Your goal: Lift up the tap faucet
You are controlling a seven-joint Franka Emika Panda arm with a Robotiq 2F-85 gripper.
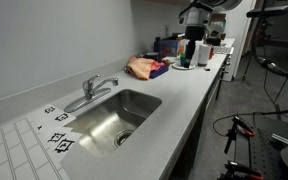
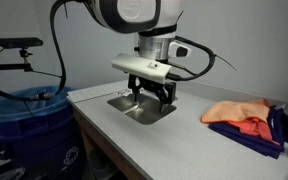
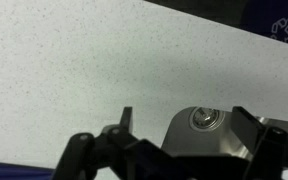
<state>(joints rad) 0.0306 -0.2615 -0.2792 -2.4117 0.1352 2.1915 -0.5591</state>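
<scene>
Blue bin: stands on the far left, past the end of the counter
Tap faucet: sits at the back edge of the steel sink, close to the wall; its thin lever looks low, and nothing is touching it
Gripper: hangs well above the bare counter beside the sink; its two fingers are spread wide with nothing between them, and the wrist view shows this too
Done: nothing yet, I think; the lever is not lifted
Left to do: reach the lever, get a finger under it, push it up
Tight spots: the wall right behind the tap, and the sink's rim
Open room: bare counter on both sides of the sink
Orange cloth: lies off to the right, well apart from the tap
</scene>
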